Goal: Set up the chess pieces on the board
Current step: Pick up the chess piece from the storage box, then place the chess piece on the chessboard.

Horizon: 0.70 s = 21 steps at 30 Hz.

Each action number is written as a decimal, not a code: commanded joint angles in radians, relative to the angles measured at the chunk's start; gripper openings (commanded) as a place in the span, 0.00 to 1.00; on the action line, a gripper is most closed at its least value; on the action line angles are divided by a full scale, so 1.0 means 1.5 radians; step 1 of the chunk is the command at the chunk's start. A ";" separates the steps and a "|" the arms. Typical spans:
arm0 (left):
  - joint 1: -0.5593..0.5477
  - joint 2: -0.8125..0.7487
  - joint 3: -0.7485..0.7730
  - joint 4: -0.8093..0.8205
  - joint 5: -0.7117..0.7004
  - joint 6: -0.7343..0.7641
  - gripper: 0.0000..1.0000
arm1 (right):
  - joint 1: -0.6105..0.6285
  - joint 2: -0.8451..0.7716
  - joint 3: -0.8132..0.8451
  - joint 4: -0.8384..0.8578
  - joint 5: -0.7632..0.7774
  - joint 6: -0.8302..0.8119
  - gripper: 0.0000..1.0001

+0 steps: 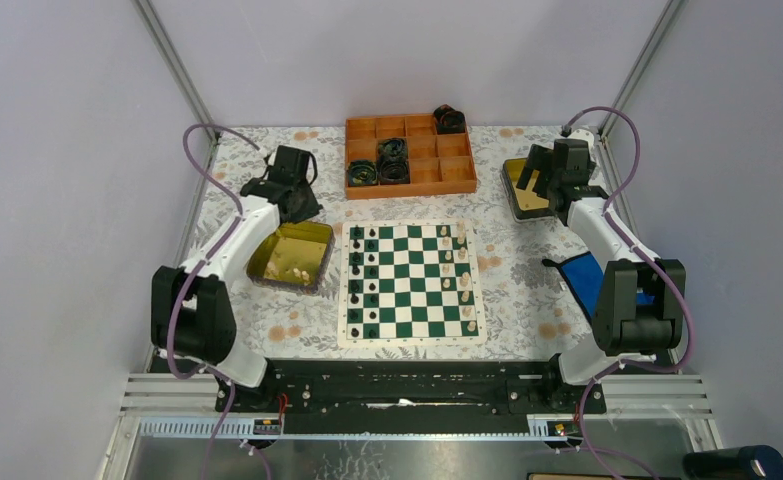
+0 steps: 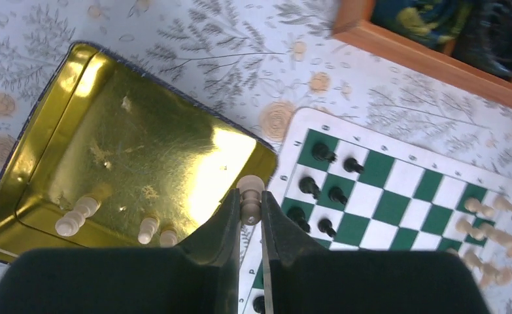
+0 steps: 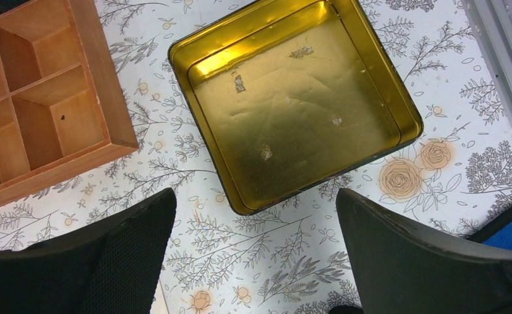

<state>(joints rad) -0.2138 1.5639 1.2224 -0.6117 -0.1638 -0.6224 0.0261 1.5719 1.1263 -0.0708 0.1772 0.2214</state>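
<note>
Left wrist view: the board runs off the lower and right edges, partly behind the fingers of the left gripper. Cream pieces at right blur together, and the orange tray is cropped at upper right.

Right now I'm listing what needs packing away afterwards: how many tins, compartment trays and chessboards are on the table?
Gold-lined tins: 2
Orange compartment tray: 1
Chessboard: 1
Total: 4
</note>
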 commanded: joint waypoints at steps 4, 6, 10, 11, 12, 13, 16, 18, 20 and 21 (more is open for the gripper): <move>-0.131 -0.052 0.054 -0.019 0.002 0.118 0.00 | 0.006 0.000 0.038 0.007 0.026 0.005 1.00; -0.176 -0.056 0.059 -0.016 0.008 0.137 0.00 | 0.006 0.003 0.042 0.007 0.027 0.008 1.00; -0.262 -0.051 0.061 -0.008 0.012 0.162 0.00 | 0.006 0.006 0.047 0.008 0.030 0.012 1.00; -0.281 -0.048 0.059 -0.003 0.015 0.164 0.00 | 0.006 0.006 0.046 0.008 0.031 0.013 1.00; -0.297 -0.045 0.058 0.001 0.021 0.168 0.00 | 0.006 0.005 0.046 0.007 0.030 0.013 1.00; -0.315 -0.040 0.057 0.005 0.027 0.173 0.00 | 0.006 0.005 0.045 0.007 0.032 0.013 1.00; -0.365 -0.021 0.059 0.013 0.031 0.184 0.00 | 0.006 0.001 0.043 0.006 0.036 0.012 1.00; -0.402 -0.006 0.060 0.019 0.035 0.190 0.00 | 0.006 -0.001 0.042 0.005 0.038 0.012 1.00; -0.430 0.011 0.063 0.023 0.041 0.199 0.00 | 0.005 -0.004 0.040 0.004 0.041 0.011 1.00; -0.445 0.022 0.066 0.024 0.042 0.203 0.00 | 0.005 -0.005 0.040 0.004 0.042 0.010 1.00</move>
<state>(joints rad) -0.8036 1.5463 1.2926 -0.6167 -0.1261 -0.3740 0.0261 1.5784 1.1492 -0.0784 0.2020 0.2329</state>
